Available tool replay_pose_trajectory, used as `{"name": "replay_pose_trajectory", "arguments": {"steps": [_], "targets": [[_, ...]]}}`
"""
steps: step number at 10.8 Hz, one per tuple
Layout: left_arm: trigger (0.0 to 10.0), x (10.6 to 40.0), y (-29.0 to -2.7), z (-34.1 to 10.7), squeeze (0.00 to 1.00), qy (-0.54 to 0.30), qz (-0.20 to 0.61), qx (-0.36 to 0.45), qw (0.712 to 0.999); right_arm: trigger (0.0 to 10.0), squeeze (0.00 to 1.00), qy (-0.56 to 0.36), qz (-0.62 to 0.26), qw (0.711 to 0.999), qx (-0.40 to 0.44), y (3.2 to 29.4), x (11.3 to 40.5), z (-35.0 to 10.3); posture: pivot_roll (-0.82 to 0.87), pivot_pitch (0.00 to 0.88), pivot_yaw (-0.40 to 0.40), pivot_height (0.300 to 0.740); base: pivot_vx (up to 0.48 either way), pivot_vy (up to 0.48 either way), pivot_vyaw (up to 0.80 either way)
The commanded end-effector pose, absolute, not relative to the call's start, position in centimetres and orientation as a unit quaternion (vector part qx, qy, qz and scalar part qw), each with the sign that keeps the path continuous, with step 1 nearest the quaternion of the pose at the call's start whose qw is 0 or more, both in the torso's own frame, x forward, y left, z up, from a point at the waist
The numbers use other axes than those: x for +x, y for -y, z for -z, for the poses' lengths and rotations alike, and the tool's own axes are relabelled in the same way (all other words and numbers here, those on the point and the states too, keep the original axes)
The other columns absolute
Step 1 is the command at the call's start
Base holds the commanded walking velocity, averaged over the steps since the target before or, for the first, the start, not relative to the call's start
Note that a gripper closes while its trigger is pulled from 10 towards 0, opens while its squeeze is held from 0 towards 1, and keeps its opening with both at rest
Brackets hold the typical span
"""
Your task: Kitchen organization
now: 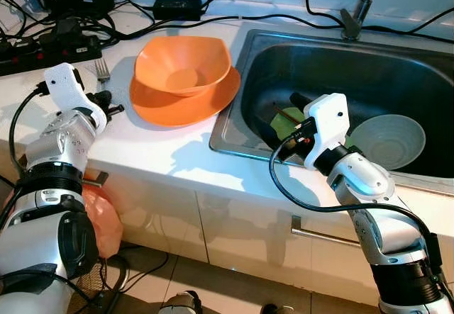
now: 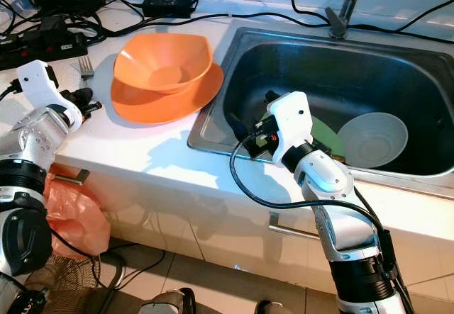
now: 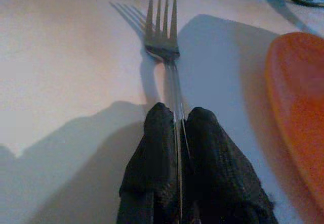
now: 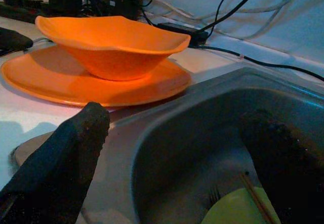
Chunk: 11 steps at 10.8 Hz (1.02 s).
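The left gripper [image 3: 178, 133] sits low over the white countertop [image 1: 177, 151] at the left, its two black fingers [image 3: 154, 148] pressed together on the handle of a metal fork [image 3: 163, 37]; the fork is held just off the counter, tines pointing toward the far side, where a black power strip [image 1: 42, 48] and a tangle of cables [image 1: 128, 16] run along the wall. Just right of the fork stands an orange plate [image 1: 152, 105] with an orange bowl [image 1: 183, 64] sitting upright on it; the plate's right edge comes close to the rim of the steel sink [image 1: 234, 126].

The right gripper [image 4: 172, 148] hangs above the sink at its near left corner, jaws spread wide with nothing between them; one finger is near the sink's left rim, the other farther over the basin. Beneath it lies a green plate [image 1: 282, 125] with a thin stick-like utensil across it, and the tines of a second fork [image 4: 215, 196] show beside it; the fingers touch none of these. A pale bowl [image 1: 386, 140] rests upright in the sink to the right; the tap base [image 1: 352, 23] rises at the far rim. An orange plastic bag [image 1: 103, 218] hangs below the counter at the left.
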<state>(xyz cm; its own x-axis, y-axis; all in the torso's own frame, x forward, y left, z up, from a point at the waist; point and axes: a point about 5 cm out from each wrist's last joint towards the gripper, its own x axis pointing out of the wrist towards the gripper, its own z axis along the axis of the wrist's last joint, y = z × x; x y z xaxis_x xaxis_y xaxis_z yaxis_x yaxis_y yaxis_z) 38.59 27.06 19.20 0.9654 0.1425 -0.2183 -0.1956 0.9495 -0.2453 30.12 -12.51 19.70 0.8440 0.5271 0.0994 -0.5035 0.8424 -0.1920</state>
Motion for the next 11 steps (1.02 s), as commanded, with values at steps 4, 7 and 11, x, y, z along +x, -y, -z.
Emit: {"name": "replay_pose_trajectory", "arguments": {"steps": [4, 7, 11], "targets": [[0.0, 37.7, -27.7, -16.4, 0.00, -0.159, -0.100, -0.076, 0.979, 10.0, 0.73, 0.073, -0.271, 0.957, -0.077, 12.1, 30.3, -19.6, 0.11, 0.144, 0.037, 0.740, 0.000, 0.000, 0.00], [0.0, 37.7, -28.4, -19.3, 0.00, -0.070, -0.140, -0.008, 0.988, 10.0, 0.71, 0.074, -0.269, 0.957, -0.076, 12.2, 30.3, -19.6, 0.11, 0.139, 0.031, 0.740, 0.000, 0.000, 0.00], [0.0, 37.1, -28.2, -20.8, 0.00, 0.000, -0.156, 0.052, 0.986, 10.0, 0.70, 0.077, -0.271, 0.957, -0.077, 12.2, 30.6, -19.7, 0.12, 0.128, 0.026, 0.740, 0.000, 0.000, 0.00]]}}
